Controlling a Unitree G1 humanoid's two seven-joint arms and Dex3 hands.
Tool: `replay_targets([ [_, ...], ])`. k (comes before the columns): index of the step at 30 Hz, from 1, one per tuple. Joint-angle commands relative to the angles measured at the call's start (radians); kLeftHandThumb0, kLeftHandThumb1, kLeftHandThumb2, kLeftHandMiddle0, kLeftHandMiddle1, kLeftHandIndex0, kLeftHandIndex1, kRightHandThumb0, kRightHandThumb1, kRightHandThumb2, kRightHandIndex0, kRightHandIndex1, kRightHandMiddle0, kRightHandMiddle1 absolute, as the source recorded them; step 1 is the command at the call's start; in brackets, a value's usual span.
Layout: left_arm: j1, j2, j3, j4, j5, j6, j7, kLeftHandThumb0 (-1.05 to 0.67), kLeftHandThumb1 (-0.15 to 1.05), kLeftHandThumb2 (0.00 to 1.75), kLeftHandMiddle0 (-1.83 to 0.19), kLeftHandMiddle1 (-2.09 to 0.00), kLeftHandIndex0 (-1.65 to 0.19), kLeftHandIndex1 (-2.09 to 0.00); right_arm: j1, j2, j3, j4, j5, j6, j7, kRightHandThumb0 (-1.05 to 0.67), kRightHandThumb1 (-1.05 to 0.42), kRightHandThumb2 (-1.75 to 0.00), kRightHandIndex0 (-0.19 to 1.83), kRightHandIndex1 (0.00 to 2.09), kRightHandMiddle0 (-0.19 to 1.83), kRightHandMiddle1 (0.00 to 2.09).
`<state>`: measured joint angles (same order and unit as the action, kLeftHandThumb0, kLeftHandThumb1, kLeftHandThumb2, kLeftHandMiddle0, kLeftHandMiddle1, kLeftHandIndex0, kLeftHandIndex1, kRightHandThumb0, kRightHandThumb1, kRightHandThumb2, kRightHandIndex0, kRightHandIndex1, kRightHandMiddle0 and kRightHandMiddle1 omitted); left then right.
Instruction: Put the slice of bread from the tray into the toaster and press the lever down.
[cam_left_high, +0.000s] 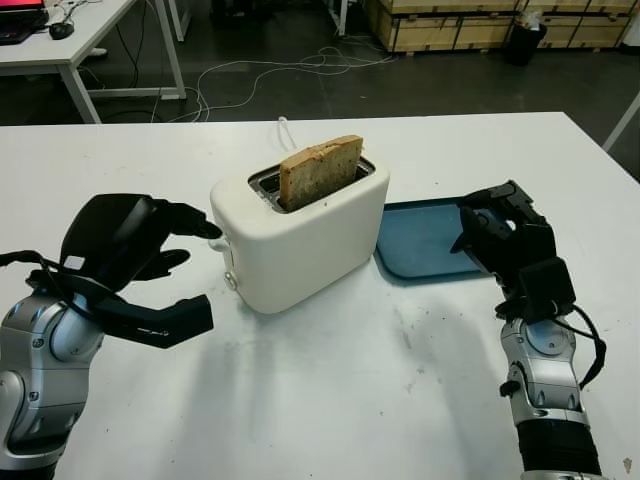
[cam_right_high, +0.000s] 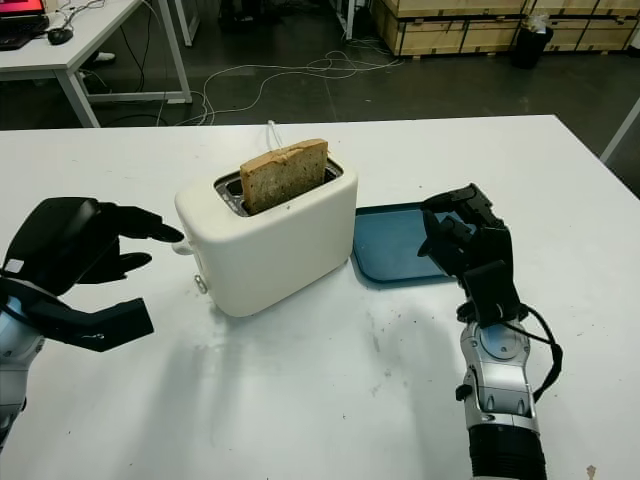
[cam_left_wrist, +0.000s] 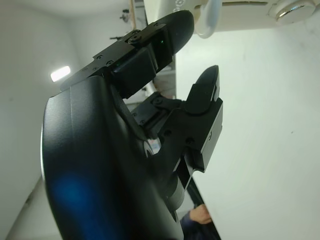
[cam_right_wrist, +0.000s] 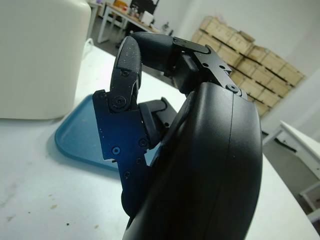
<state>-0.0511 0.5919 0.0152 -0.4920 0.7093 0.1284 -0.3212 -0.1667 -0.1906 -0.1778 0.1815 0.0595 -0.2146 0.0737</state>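
Note:
A white toaster (cam_left_high: 300, 245) stands mid-table with a slice of brown bread (cam_left_high: 320, 172) upright in its slot, the top half sticking out. Its white lever (cam_left_high: 220, 241) is on the end facing my left hand (cam_left_high: 200, 265). That hand is open, and one fingertip (cam_left_wrist: 175, 30) lies against the lever (cam_left_wrist: 209, 22). A blue tray (cam_left_high: 420, 245) with nothing on it lies just right of the toaster. Above the tray's right edge hovers my right hand (cam_left_high: 490, 225), its fingers (cam_right_wrist: 122, 95) curled and holding nothing.
A round knob (cam_left_high: 231, 281) sits below the lever. The toaster's white cord (cam_left_high: 284, 130) runs off behind it. Beyond the table's far edge are floor cables (cam_left_high: 300, 65), another table (cam_left_high: 70, 45) and wooden crates (cam_left_high: 460, 25).

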Motion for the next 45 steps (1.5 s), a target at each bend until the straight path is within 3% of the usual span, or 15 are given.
replay_targets([
  [1,-0.016,0.006,-0.009,-0.003,0.022,0.009,-0.013,0.15,0.77,0.12,-1.17,-1.31,-1.13,-0.03,0.002,0.005,0.0,-0.006,0.007,-0.039,0.005,-0.26,-0.92,-0.43,0.79,1.75,0.49,1.73],
  [18,-0.065,0.008,-0.059,0.076,0.032,-0.02,-0.029,0.11,0.79,0.09,-1.14,-1.36,-1.14,-0.02,0.017,0.011,-0.007,-0.028,0.029,-0.036,0.015,-0.26,-0.92,-0.43,0.81,1.75,0.48,1.75],
  [35,-0.066,0.015,-0.069,0.071,0.06,0.003,-0.051,0.09,0.81,0.08,-1.15,-1.36,-1.14,-0.01,0.027,0.007,-0.01,-0.052,0.034,-0.034,0.025,-0.25,-0.92,-0.43,0.82,1.75,0.47,1.75],
  [40,-0.057,0.004,-0.079,0.067,0.053,0.0,-0.053,0.1,0.81,0.06,-1.15,-1.36,-1.15,-0.01,0.029,0.006,-0.009,-0.062,0.033,-0.021,0.018,-0.25,-0.92,-0.42,0.81,1.75,0.47,1.75],
  [45,0.006,-0.05,-0.155,0.056,0.076,0.041,-0.07,0.11,0.84,0.06,-1.15,-1.28,-1.12,0.0,0.02,0.002,-0.01,-0.042,0.04,-0.048,0.033,-0.26,-0.92,-0.43,0.81,1.75,0.48,1.75],
])
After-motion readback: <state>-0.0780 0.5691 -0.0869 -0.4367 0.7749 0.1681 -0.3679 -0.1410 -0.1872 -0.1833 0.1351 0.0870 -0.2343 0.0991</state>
